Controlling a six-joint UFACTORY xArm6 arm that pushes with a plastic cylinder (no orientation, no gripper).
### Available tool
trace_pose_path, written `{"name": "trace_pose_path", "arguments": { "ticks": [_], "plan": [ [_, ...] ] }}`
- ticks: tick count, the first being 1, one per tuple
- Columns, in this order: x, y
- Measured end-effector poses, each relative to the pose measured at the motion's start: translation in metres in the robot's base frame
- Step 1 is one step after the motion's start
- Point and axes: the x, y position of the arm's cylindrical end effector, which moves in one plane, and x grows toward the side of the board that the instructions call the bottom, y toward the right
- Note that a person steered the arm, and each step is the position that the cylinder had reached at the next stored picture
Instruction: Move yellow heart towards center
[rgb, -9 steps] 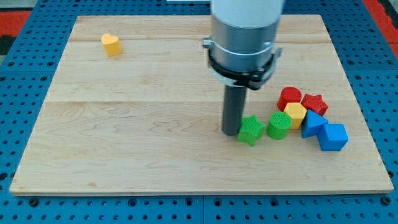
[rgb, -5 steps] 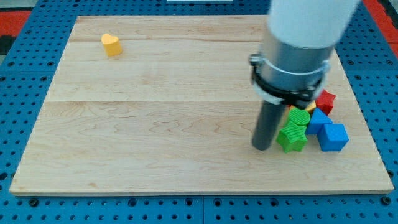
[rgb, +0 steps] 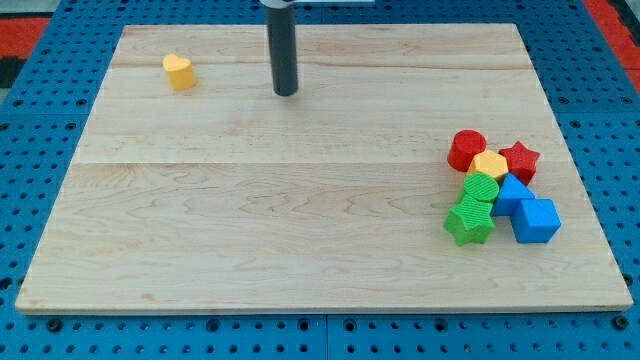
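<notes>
the yellow heart (rgb: 179, 71) sits near the board's (rgb: 300, 250) ten o'clock corner, well apart from everything else. the arm's tip (rgb: 287, 93) stands at about three o'clock of the heart, on the centre side of it, touching no block; it is a bare rod with nothing to open, close or grip. the main risk, as a judgement: a push from this side would drive the heart towards nine o'clock and off the edge, so the tip needs to get round behind it first. an off-centre contact could also spin the heart aside. the cluster at four o'clock, red cylinder (rgb: 466, 150), yellow block (rgb: 490, 164), red star (rgb: 520, 160), green blocks (rgb: 473, 205) and blue blocks (rgb: 527, 210), lies clear of that path. no writing or brand shows.
</notes>
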Motion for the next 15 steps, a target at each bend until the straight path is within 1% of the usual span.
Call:
{"name": "trace_pose_path", "arguments": {
  "ticks": [1, 2, 3, 4, 5, 6, 7, 8, 9, 11, 12, 14, 15],
  "plan": [
    [-0.039, -0.001],
    [-0.065, -0.044],
    [-0.095, -0.102],
    [-0.115, -0.119],
    [-0.115, -0.141],
    [-0.105, -0.149],
    [-0.083, -0.145],
    [-0.078, -0.142],
    [-0.059, -0.137],
    [-0.005, -0.121],
    [0.006, -0.126],
    [0.017, -0.17],
    [0.034, -0.178]
  ]
}}
